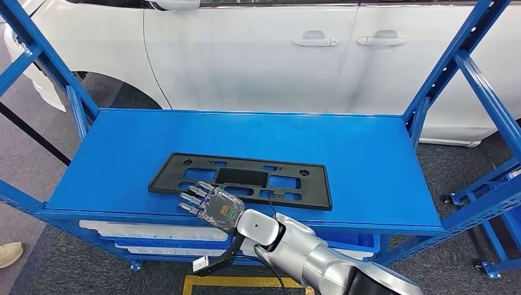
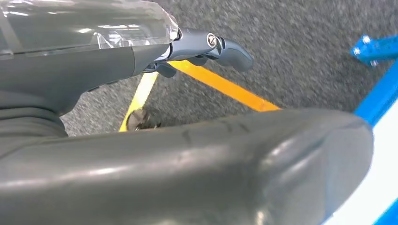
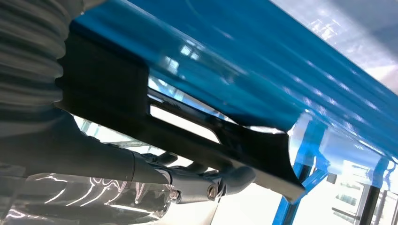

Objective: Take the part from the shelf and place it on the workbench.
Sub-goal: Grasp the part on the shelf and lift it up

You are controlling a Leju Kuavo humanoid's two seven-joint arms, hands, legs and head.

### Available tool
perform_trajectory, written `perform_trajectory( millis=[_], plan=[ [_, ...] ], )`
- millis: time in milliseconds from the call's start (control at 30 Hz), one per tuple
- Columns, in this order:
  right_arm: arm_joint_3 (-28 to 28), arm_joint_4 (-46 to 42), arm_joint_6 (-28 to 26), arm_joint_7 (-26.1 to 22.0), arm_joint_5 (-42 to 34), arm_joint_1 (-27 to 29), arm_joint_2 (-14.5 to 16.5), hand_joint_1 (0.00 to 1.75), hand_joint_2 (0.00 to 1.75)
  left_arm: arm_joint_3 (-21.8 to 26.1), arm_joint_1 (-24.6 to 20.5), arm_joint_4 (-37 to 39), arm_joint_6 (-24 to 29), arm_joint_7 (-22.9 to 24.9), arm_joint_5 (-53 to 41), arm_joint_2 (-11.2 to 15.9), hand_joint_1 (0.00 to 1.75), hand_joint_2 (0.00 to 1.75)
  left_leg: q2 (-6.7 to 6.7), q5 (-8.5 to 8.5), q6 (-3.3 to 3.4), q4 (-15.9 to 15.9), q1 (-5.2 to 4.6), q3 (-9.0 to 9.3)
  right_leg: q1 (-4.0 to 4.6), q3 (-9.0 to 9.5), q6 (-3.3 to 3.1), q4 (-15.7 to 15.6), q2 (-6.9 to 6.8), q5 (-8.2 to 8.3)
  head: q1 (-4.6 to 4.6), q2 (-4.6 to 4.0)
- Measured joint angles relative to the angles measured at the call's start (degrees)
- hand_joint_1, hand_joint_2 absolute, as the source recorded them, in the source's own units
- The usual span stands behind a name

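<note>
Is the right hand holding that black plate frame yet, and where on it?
The right hand lies on the near long edge of the black plate frame, left of its middle; whether the fingers actually grip it cannot be told. The left hand holds nothing.

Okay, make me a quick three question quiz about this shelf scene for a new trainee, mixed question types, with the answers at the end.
1. True or false: the black plastic frame is tilted on the blue shelf.
2. Which hand is at the frame's near edge?
A. the right hand
B. the left hand
C. a person's hand
3. Fill in: behind the shelf stands a white ____.

Key
1. True.
2. A. The left hand hangs over grey floor with a yellow line, holding nothing.
3. Car; two door handles show.
</note>
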Motion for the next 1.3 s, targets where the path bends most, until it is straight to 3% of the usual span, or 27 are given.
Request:
perform_trajectory(
  millis=[67,167,233,333,367,400,433,500,567,633,733,800,867,900,933,967,1000,1067,1100,1200,1267,1300],
  plan=[
    [-0.4,0.6,0.0,0.0,-0.1,-0.3,0.6,0.0,1.75,-0.1,-0.1,0.0,0.0,0.0,0.0,0.0,0.0,0.0,-0.06,1.71,0.65,-5.8,-0.08,2.83,0.19,-0.19,0.62,0.3,0.2,0.03,0.01,0.0],
    [-0.9,1.3,0.0,0.0,-0.1,-0.7,1.0,0.0,1.75,-0.2,-0.1,0.0,0.0,-0.1,0.0,0.0,0.0,0.0,-0.11,1.99,2.02,-6.5,-0.35,2.93,0.23,-0.47,1.69,0.3,0.43,0.32,0.0,0.0],
    [-1.1,1.5,0.0,0.0,-0.2,-1.0,1.1,0.0,1.75,-0.3,-0.1,0.0,0.0,-0.1,0.0,0.0,0.0,0.0,-0.03,2.45,2.88,-6.8,-0.24,2.92,0.1,-1.2,2.29,1.9,0.42,-0.93,0.01,0.0],
    [-1.5,1.8,-0.2,-0.3,-0.6,-1.4,1.2,0.0,1.75,-0.3,-0.2,0.0,0.0,-0.1,0.0,0.0,0.0,0.0,0.02,2.81,3.62,-7.0,-0.33,2.55,0.02,-6.06,2.72,12.5,0.38,-6.65,0.0,0.0],
    [-1.7,1.8,-0.3,-0.7,-1.2,-1.4,1.2,0.0,1.75,-0.3,-0.1,0.0,0.0,-0.1,0.0,0.0,0.0,0.0,0.01,2.86,3.67,-6.9,-0.41,2.41,0.01,-7.69,2.77,15.9,0.38,-7.89,0.0,0.0],
    [-2.1,1.8,-0.4,-1.3,-2.0,-1.4,1.2,0.0,1.75,-0.3,-0.1,0.0,0.1,-0.1,0.0,0.0,0.0,0.0,-0.01,2.88,3.69,-6.9,-0.46,2.33,0.02,-8.41,2.74,17.5,0.37,-8.01,0.0,0.0],
    [-2.5,1.6,-0.4,-2.0,-3.0,-1.4,1.2,0.0,1.75,-0.3,0.0,0.0,0.1,-0.1,0.0,0.0,0.0,0.0,-0.03,2.87,3.67,-6.8,-0.5,2.31,0.02,-7.9,2.62,16.6,0.37,-6.97,0.0,0.0],
    [-3.7,0.7,-0.4,-3.3,-5.0,-1.6,1.2,0.0,1.75,-0.3,0.0,0.0,0.1,-0.1,0.0,0.0,0.0,0.0,-0.09,2.79,3.51,-6.6,-0.57,2.41,0.1,-3.98,2.07,9.1,0.37,-3.12,0.0,0.0],
    [-5.0,-0.9,-0.1,-4.5,-6.9,-2.0,1.2,0.0,1.75,-0.3,-0.1,0.0,0.1,-0.1,0.0,0.0,0.0,0.0,-0.11,2.65,3.06,-6.4,-0.79,2.32,0.33,-0.64,1.5,2.3,0.34,-0.83,0.0,0.0],
    [-6.2,-2.9,0.4,-5.9,-9.1,-2.2,1.0,0.0,1.75,-0.3,-0.1,0.0,0.1,-0.1,0.0,-0.1,0.0,0.0,-0.11,2.67,2.39,-6.4,-0.9,2.16,0.59,-0.12,1.11,0.8,0.37,-0.67,0.0,0.0],
    [-7.7,-6.5,1.6,-7.6,-12.3,-2.3,0.7,0.0,1.75,-0.3,-0.1,0.0,0.1,-0.1,-0.2,0.0,0.0,0.0,-0.05,1.87,1.38,-5.5,-0.72,1.84,0.28,0.12,0.14,0.1,0.34,-0.21,-0.01,0.0],
    [-8.2,-8.9,2.7,-8.1,-13.5,-2.4,0.5,0.0,1.75,-0.3,-0.1,0.0,0.1,-0.1,-0.3,0.0,0.0,0.0,-0.02,-1.13,0.88,-0.4,-0.6,-0.42,0.07,0.3,-0.27,-0.3,0.27,-0.04,-0.01,0.0],
    [-8.2,-10.7,3.8,-8.3,-13.9,-2.2,0.3,0.0,1.75,-0.3,-0.1,0.0,0.0,-0.1,-0.3,0.1,0.0,0.0,-0.02,-4.45,0.5,7.4,-0.49,-4.09,0.11,0.26,-0.4,-0.3,0.25,-0.07,0.0,0.0],
    [-8.2,-11.3,4.3,-8.4,-13.9,-2.0,0.2,0.0,1.75,-0.3,0.0,0.0,0.1,-0.1,-0.3,0.2,0.0,0.0,-0.02,-4.85,0.36,9.6,-0.44,-5.2,0.13,0.26,-0.4,-0.3,0.24,-0.09,0.0,0.0],
    [-8.2,-11.7,4.7,-8.5,-13.9,-1.9,0.1,0.0,1.75,-0.3,0.0,0.0,0.1,-0.1,-0.2,0.2,0.0,0.0,-0.01,-4.06,0.29,9.5,-0.39,-5.23,0.12,0.3,-0.36,-0.2,0.25,-0.12,0.0,0.0],
    [-8.1,-11.9,5.0,-8.6,-13.8,-1.8,0.1,0.0,1.75,-0.3,0.0,0.0,0.1,-0.1,-0.2,0.2,0.0,0.0,0.0,-2.19,0.27,6.8,-0.32,-4.01,0.09,0.37,-0.28,-0.2,0.27,-0.19,0.0,0.0],
    [-8.0,-12.0,5.2,-8.7,-13.8,-1.8,0.1,0.0,1.75,-0.3,0.0,0.0,0.1,-0.1,-0.2,0.2,0.0,0.0,0.04,0.05,0.31,2.5,-0.25,-1.98,0.06,0.48,-0.13,-0.1,0.29,-0.31,0.0,0.0],
    [-7.6,-11.9,5.3,-9.0,-13.8,-1.7,0.1,0.0,1.75,-0.3,-0.2,0.0,0.1,-0.2,0.0,0.3,0.0,0.0,0.04,2.57,0.76,-4.7,-0.41,1.52,0.26,0.54,0.36,0.1,0.32,-0.53,0.0,0.0],
    [-7.3,-11.7,5.2,-9.1,-13.8,-1.7,0.1,0.0,1.75,-0.3,-0.2,0.0,0.1,-0.2,0.0,0.3,0.0,0.0,-0.01,2.82,1.1,-6.3,-0.54,2.25,0.35,0.5,0.64,0.2,0.33,-0.58,0.0,0.0],
    [-6.2,-10.9,4.6,-9.3,-13.5,-1.3,0.1,0.0,1.75,-0.3,-0.2,0.0,0.2,-0.3,0.3,0.3,0.0,0.0,-0.16,2.85,2.26,-6.7,-0.61,2.28,0.32,0.42,1.57,0.3,0.31,-0.71,0.0,0.0],
    [-5.5,-10.0,4.1,-9.3,-13.0,-1.1,0.1,0.0,1.75,-0.3,-0.2,0.0,0.2,-0.3,0.4,0.3,0.0,0.0,-0.1,3.08,3.02,-7.0,-0.43,2.31,0.22,-0.75,2.16,3.0,0.3,-2.55,0.0,0.0],
    [-5.2,-9.6,4.0,-9.3,-12.8,-1.1,0.1,0.0,1.75,-0.3,-0.2,0.0,0.2,-0.3,0.4,0.3,0.0,0.0,-0.06,3.14,3.29,-7.0,-0.42,2.28,0.14,-2.22,2.36,6.1,0.29,-4.31,0.0,0.0]
  ],
)
